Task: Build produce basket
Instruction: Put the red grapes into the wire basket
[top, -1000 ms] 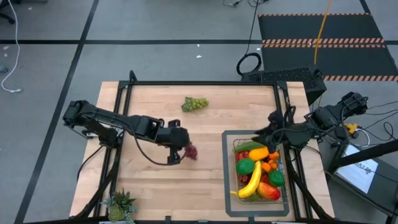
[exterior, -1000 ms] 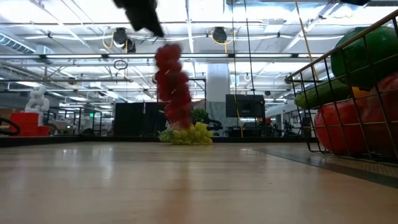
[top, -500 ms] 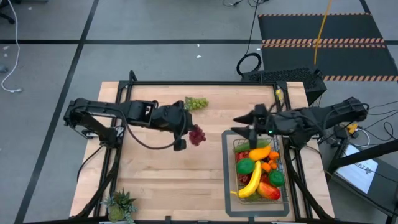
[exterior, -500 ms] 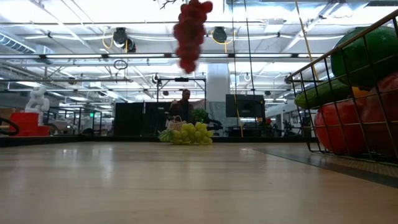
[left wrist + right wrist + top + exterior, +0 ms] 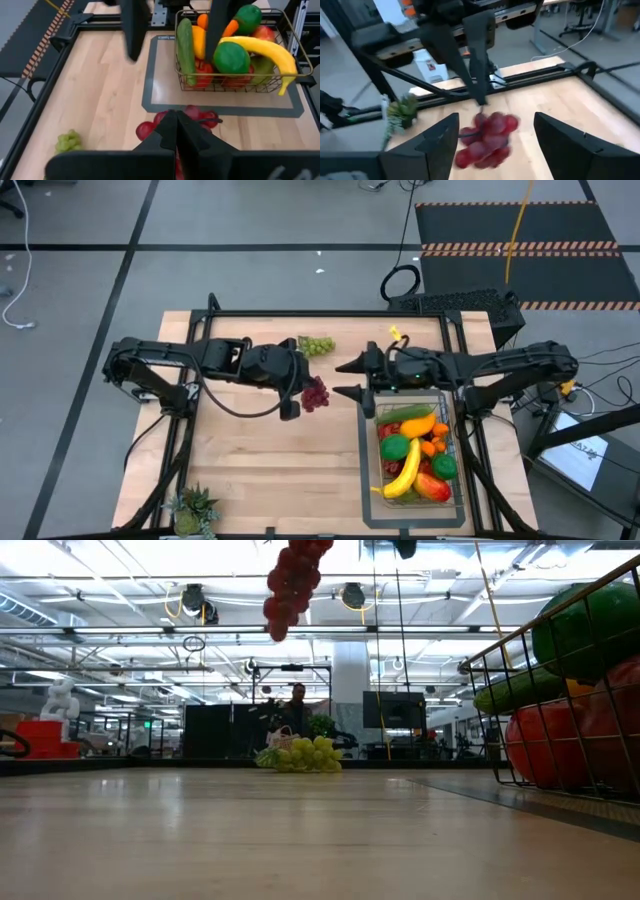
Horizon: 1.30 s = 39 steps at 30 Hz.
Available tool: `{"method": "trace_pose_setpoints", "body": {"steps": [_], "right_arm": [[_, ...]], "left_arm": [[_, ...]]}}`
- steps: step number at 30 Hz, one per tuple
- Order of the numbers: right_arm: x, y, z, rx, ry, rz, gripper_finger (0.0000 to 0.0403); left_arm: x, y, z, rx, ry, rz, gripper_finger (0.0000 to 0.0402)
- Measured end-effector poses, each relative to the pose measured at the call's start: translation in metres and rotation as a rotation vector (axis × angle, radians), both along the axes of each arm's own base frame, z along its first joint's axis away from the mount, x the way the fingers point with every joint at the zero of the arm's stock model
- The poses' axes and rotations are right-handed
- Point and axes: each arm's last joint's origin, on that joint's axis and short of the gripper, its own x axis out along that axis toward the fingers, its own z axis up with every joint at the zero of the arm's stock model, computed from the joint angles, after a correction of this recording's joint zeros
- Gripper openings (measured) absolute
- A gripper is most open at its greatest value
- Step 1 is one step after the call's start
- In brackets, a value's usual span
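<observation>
A bunch of red toy grapes (image 5: 316,393) hangs in the air under my left gripper (image 5: 291,402), which is shut on it over the table's middle. In the low view the red grapes (image 5: 290,585) are high above the wood. My right gripper (image 5: 340,377) is open, level, just right of the bunch; in its wrist view the red grapes (image 5: 487,137) show between its two fingers, apart from them. Green grapes (image 5: 315,346) lie on the table near the far edge. The wire basket (image 5: 450,480) stands on a grey tray at the right, holding a banana, cucumber, limes, apples and other produce. My left gripper holds the red grapes by the top of the bunch (image 5: 481,111), pinched between its two shut fingers (image 5: 472,60), which come from above pointing down. The bunch hangs below the fingertips, lifted clear of the table.
The grey tray (image 5: 366,470) lies under the basket at the table's right near corner. A spiky green potted plant (image 5: 192,508) stands at the near left corner. Bare wood lies between the plant and the tray. A person (image 5: 297,700) shows far behind the table.
My left gripper has lifted the red grapes from near the table up high and carried them a little toward the far and right edges. My right arm has reached from the table's right edge over the basket toward the left, up to the hanging bunch.
</observation>
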Motion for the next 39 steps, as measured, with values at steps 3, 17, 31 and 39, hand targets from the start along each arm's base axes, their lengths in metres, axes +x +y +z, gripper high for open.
{"method": "trace_pose_setpoints", "body": {"steps": [3,17,31,39], "right_arm": [[0.009,-0.004,-0.006,-0.050,0.005,0.022,0.0238],[-0.002,-0.009,0.009,-0.072,-0.058,0.022,0.0192],[-0.036,-0.016,0.029,-0.109,-0.068,-0.153,0.0192],[-0.037,-0.016,0.029,-0.103,-0.069,-0.150,0.0192]], "left_arm": [[0.003,0.000,-0.001,0.000,-0.005,-0.001,0.0000],[0.008,0.017,0.002,-0.199,-0.088,0.236,0.0000],[0.008,0.030,0.003,-0.655,-0.146,0.526,0.0000],[0.010,0.028,0.006,-0.845,-0.152,0.536,0.0000]]}}
